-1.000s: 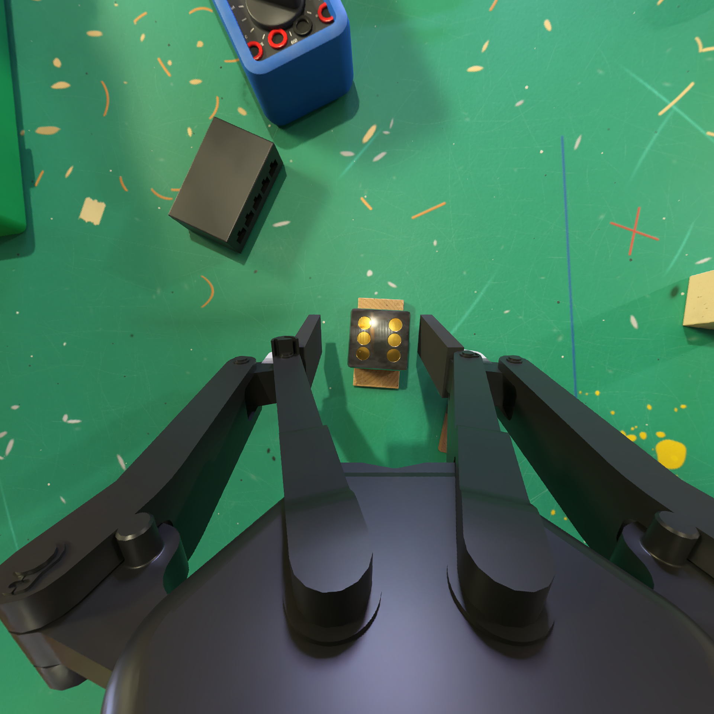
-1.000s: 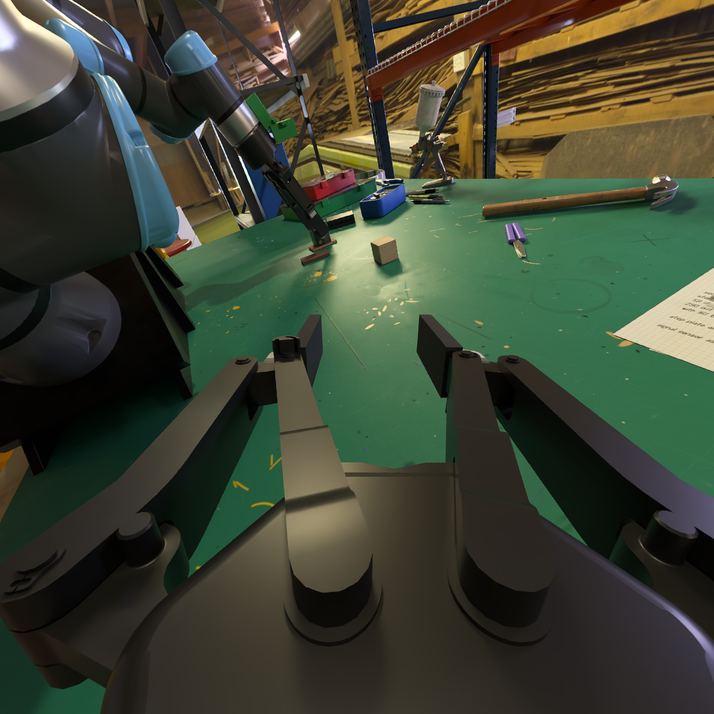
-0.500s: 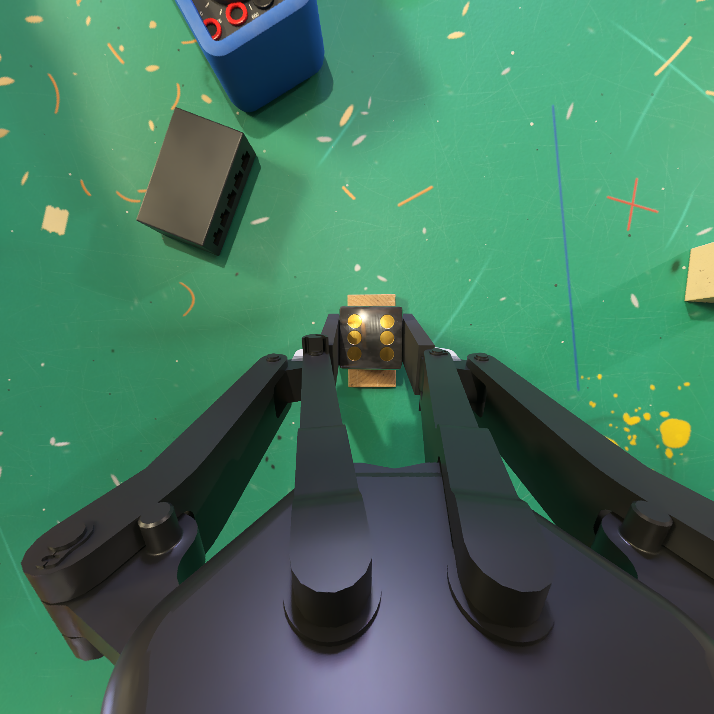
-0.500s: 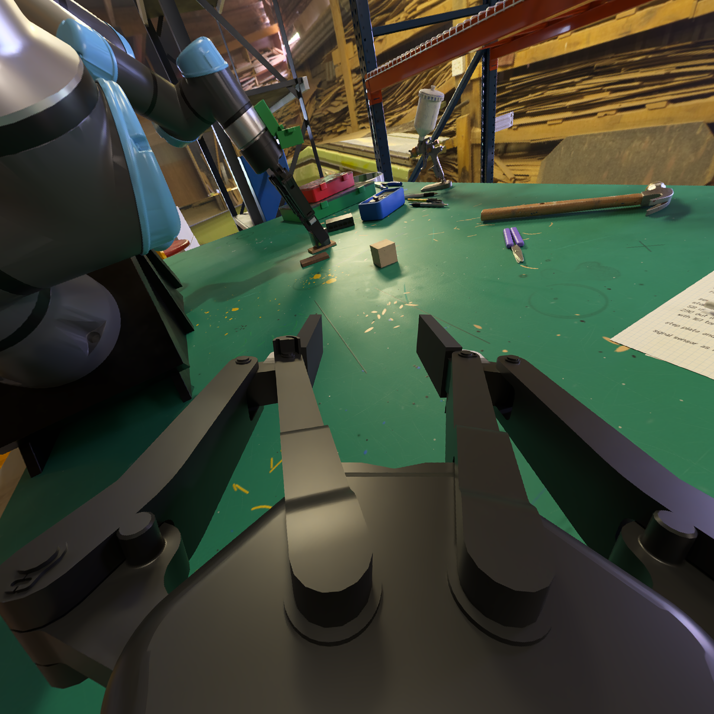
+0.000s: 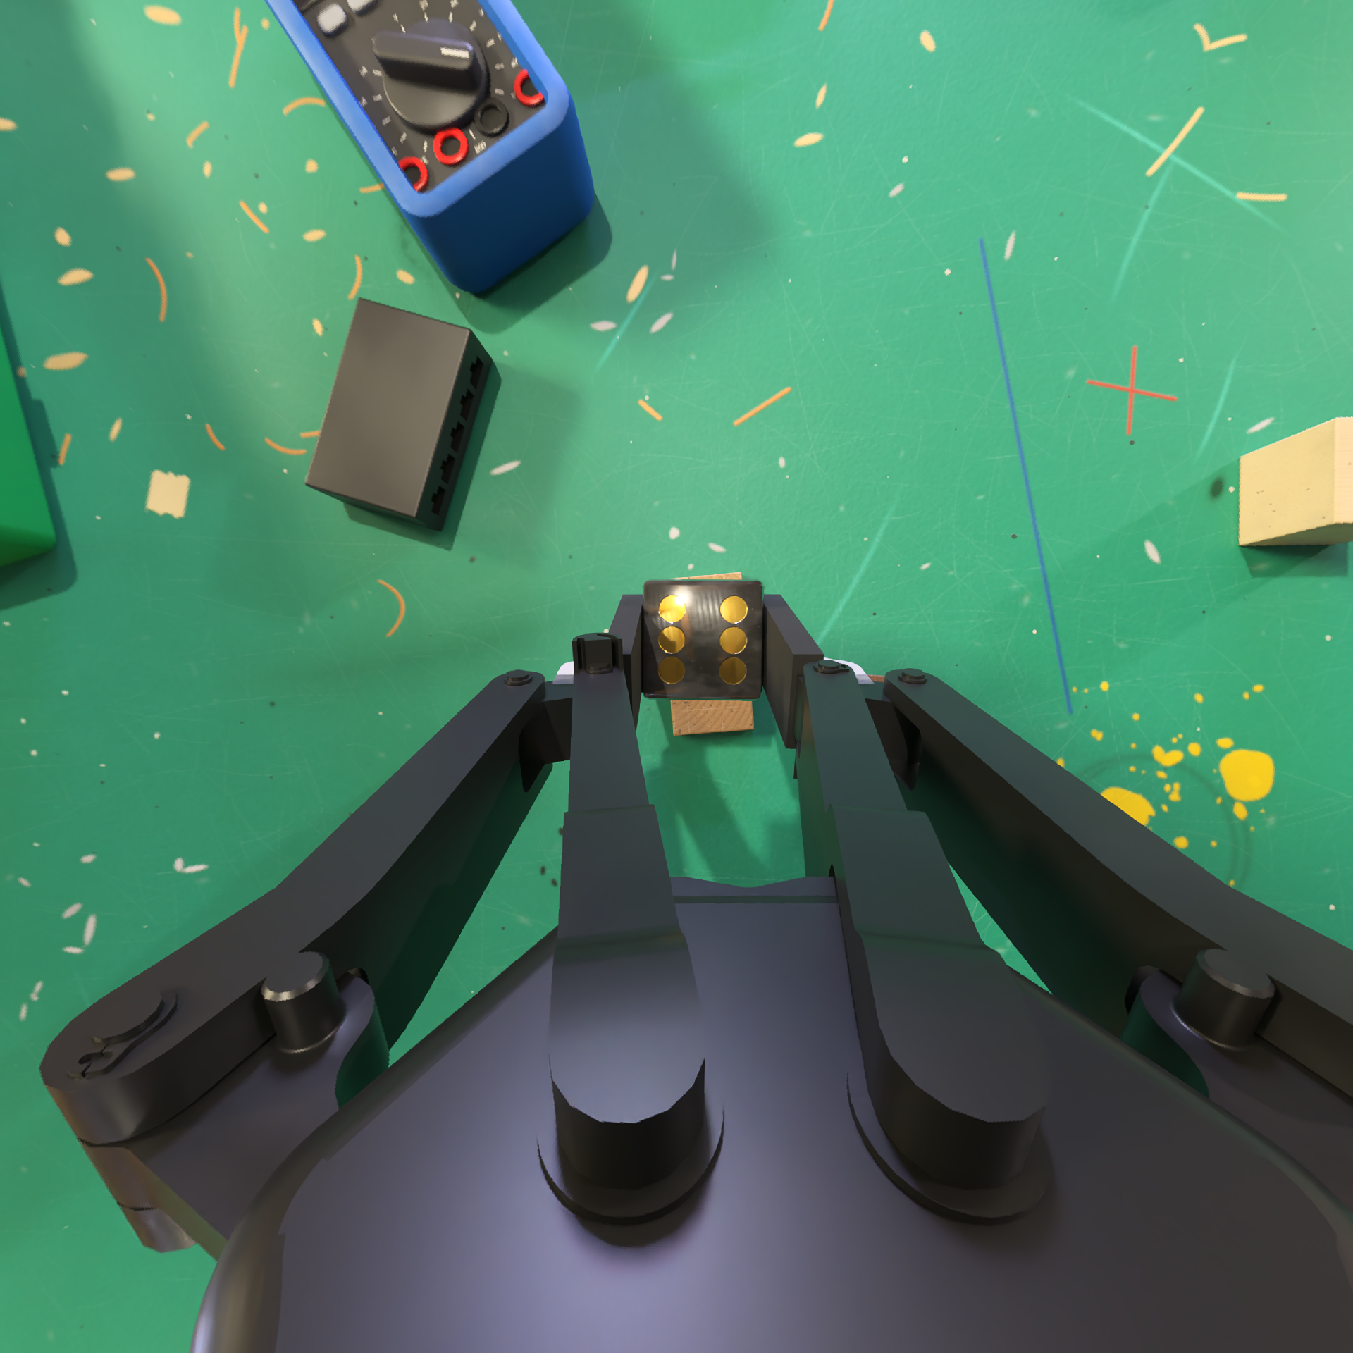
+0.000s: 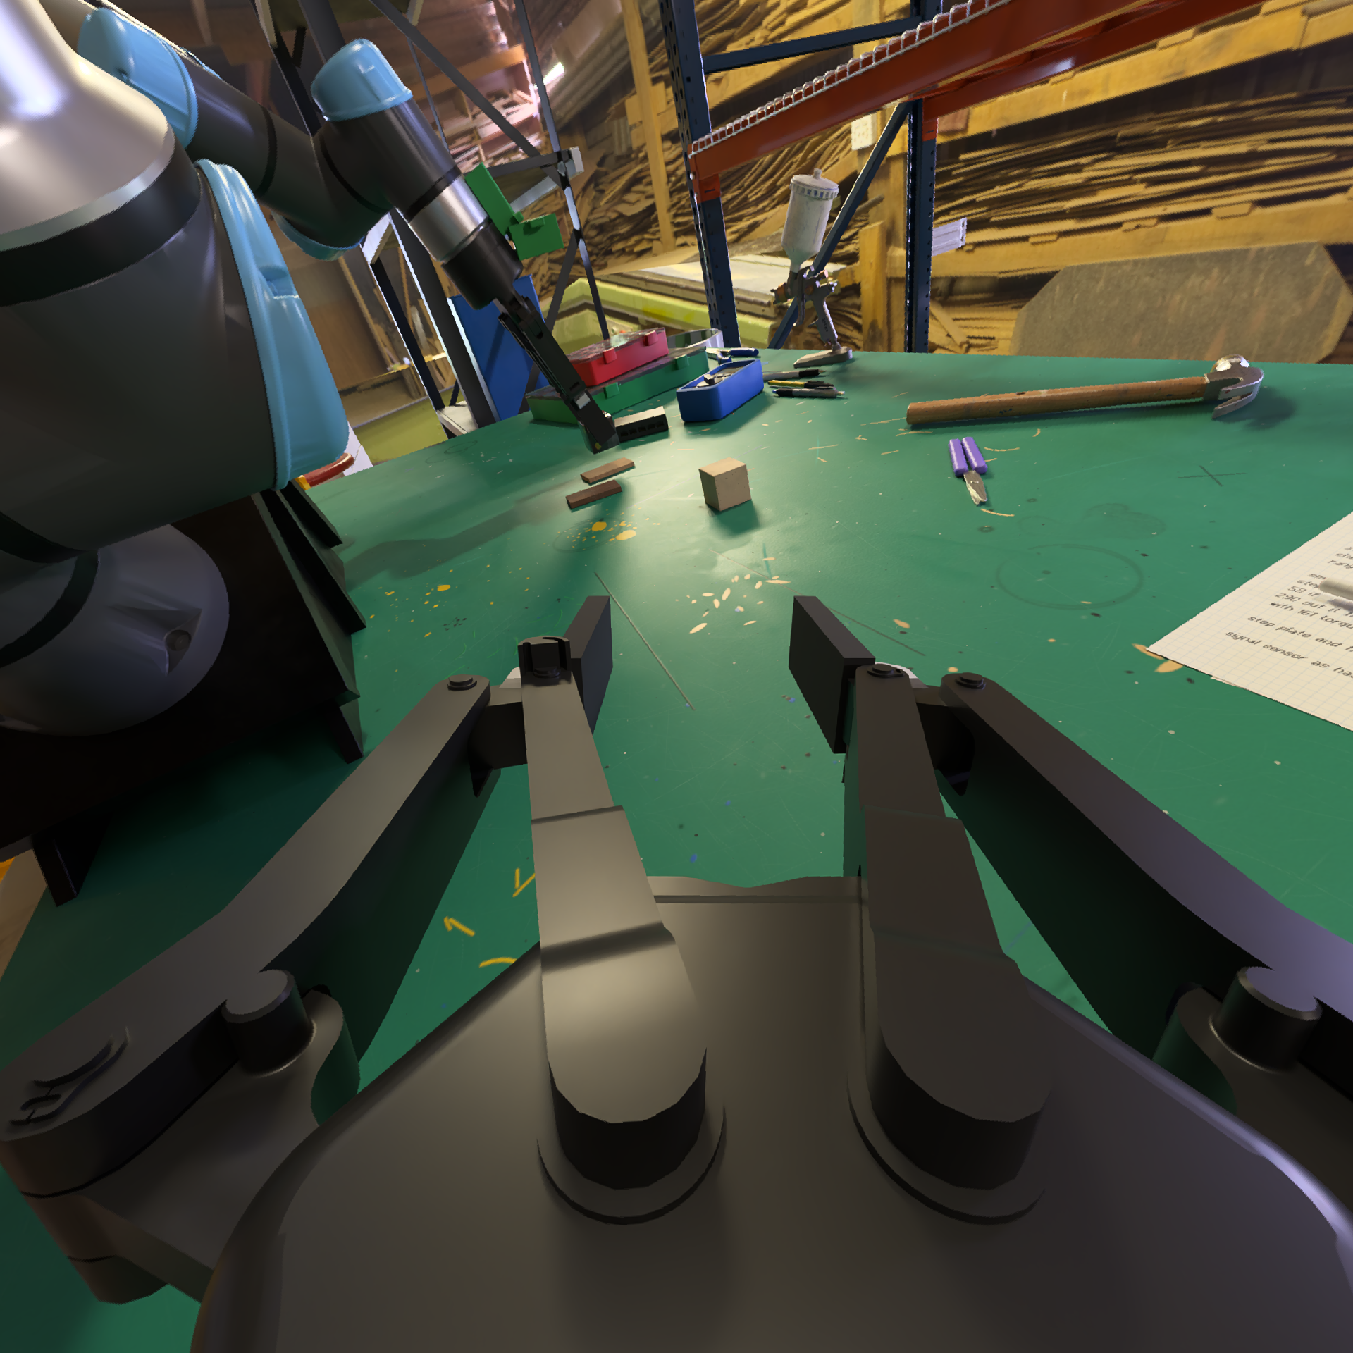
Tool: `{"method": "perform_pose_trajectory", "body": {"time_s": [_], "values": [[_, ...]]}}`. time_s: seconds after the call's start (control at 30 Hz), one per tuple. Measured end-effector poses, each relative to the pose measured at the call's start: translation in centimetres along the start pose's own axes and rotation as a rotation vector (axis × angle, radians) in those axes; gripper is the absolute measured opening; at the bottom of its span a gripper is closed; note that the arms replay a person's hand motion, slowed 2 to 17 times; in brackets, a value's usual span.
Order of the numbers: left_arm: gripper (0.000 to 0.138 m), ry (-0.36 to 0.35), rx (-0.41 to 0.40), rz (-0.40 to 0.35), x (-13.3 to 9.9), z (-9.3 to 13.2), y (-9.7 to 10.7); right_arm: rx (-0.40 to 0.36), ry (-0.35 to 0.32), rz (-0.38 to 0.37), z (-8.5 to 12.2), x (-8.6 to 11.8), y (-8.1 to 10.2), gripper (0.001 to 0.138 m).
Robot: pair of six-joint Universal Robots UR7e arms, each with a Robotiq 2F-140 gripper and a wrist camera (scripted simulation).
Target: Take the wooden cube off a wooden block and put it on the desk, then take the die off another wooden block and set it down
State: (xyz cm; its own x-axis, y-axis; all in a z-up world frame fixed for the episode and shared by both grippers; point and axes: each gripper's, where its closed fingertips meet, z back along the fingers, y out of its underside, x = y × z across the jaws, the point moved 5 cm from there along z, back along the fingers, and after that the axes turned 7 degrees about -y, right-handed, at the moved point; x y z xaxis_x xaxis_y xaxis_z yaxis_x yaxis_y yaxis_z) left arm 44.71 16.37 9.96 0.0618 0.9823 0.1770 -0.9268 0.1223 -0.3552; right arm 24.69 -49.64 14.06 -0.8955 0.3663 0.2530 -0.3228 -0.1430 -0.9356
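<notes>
My left gripper (image 5: 704, 662) is shut on the black die with gold pips (image 5: 703, 638) and holds it just above a flat wooden block (image 5: 712, 716). In the right wrist view the left gripper (image 6: 600, 433) hangs a little above two flat wooden blocks (image 6: 608, 469) (image 6: 593, 495); the die is barely visible there. The pale wooden cube (image 6: 725, 483) stands on the green desk to their right and also shows at the right edge of the left wrist view (image 5: 1296, 483). My right gripper (image 6: 701, 644) is open and empty above the desk's near part.
A blue multimeter (image 5: 468, 139), a black box (image 5: 399, 414) and a green case (image 5: 18, 476) lie beyond and left of the die. A hammer (image 6: 1061, 399), a purple-handled tool (image 6: 966, 461) and a paper sheet (image 6: 1281, 622) lie to the right. The left arm's base (image 6: 146, 366) stands at left.
My left gripper's fingers closed on the die, then rose slightly with it off the block. The right gripper stayed open and barely moved.
</notes>
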Motion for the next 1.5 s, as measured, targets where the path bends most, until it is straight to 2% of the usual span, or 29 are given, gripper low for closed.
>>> {"method": "perform_pose_trajectory", "body": {"time_s": [0.2, 0.43, 0.73, 0.9, 1.13, 1.33, 1.5], "values": [[0.041, -0.029, -0.039, -0.036, 0.7, 2.3, -0.6, -0.003, 0.001, 0.002, 0.0, 0.1, -0.1, 0.065], [0.041, -0.037, -0.123, -0.094, 1.1, 6.2, -1.8, -0.001, 0.0, 0.005, 0.0, 0.3, -0.1, 0.065], [0.041, 0.025, -0.291, -0.277, -1.1, 12.6, -4.1, 0.005, -0.001, 0.007, 0.0, 0.5, -0.1, 0.065], [0.041, 0.096, -0.381, -0.439, -4.2, 16.0, -5.5, 0.006, 0.005, 0.008, 0.0, 0.6, -0.2, 0.065], [0.041, 0.226, -0.464, -0.733, -10.6, 19.1, -6.7, 0.006, 0.01, 0.006, 0.1, 0.8, -0.3, 0.065], [0.041, 0.291, -0.476, -0.982, -16.1, 19.3, -7.3, 0.011, 0.016, 0.006, 0.1, 1.0, -0.4, 0.065], [0.041, 0.341, -0.449, -1.118, -20.2, 18.1, -7.8, 0.024, 0.024, 0.009, 0.1, 1.4, -0.4, 0.065]]}}
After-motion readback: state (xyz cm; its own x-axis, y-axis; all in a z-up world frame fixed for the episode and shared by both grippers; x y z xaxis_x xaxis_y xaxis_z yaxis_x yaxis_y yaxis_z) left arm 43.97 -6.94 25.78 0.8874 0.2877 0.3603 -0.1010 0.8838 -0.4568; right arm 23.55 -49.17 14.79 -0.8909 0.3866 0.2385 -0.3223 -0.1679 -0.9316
